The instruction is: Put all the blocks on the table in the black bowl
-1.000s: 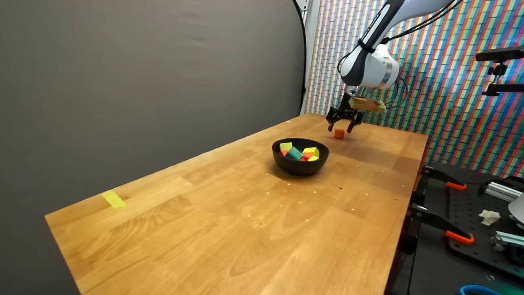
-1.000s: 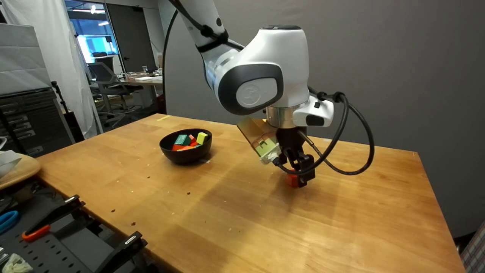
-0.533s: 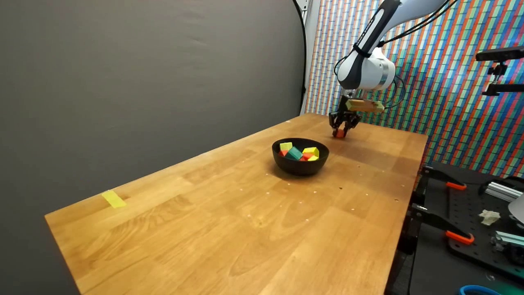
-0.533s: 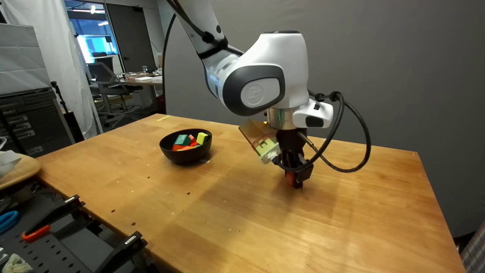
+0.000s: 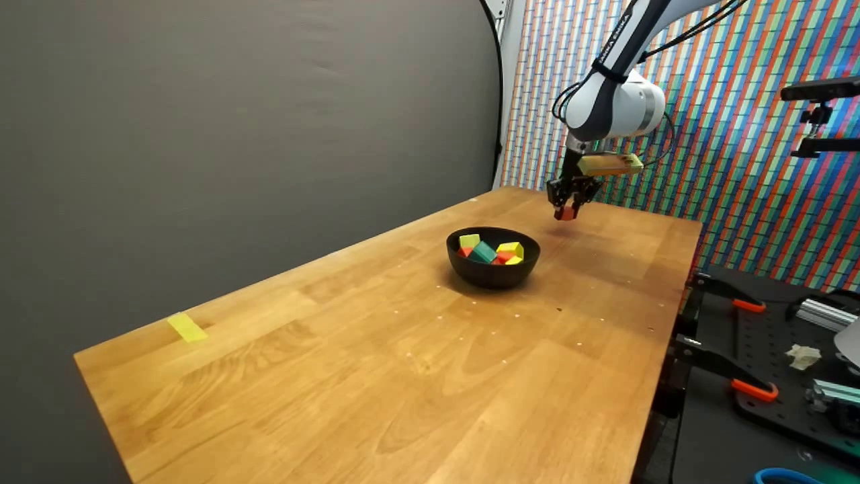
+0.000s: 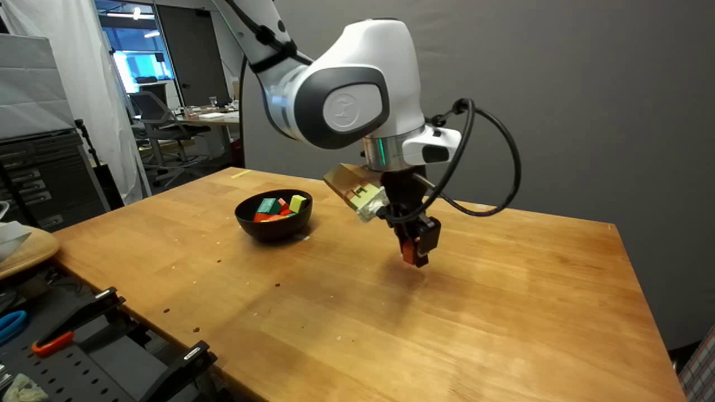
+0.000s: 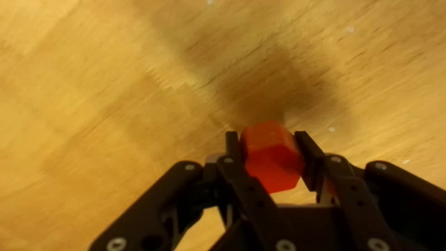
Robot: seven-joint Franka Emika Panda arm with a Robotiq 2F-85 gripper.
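One red block point(image 7: 273, 160) aloft, well apart from the black bowl point(image 5: 492, 274) | your tool point(image 7: 269, 141) partly closed, gripping that block | several blocks point(image 5: 483, 252) inside the bowl, done | likely left for you: carrying this one in, releasing.

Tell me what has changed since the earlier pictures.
In an exterior view, the gripper has moved up and left. It has closed on the red block that stood between its open jaws and lifted it off the table. The black bowl and the blocks inside it stayed put.
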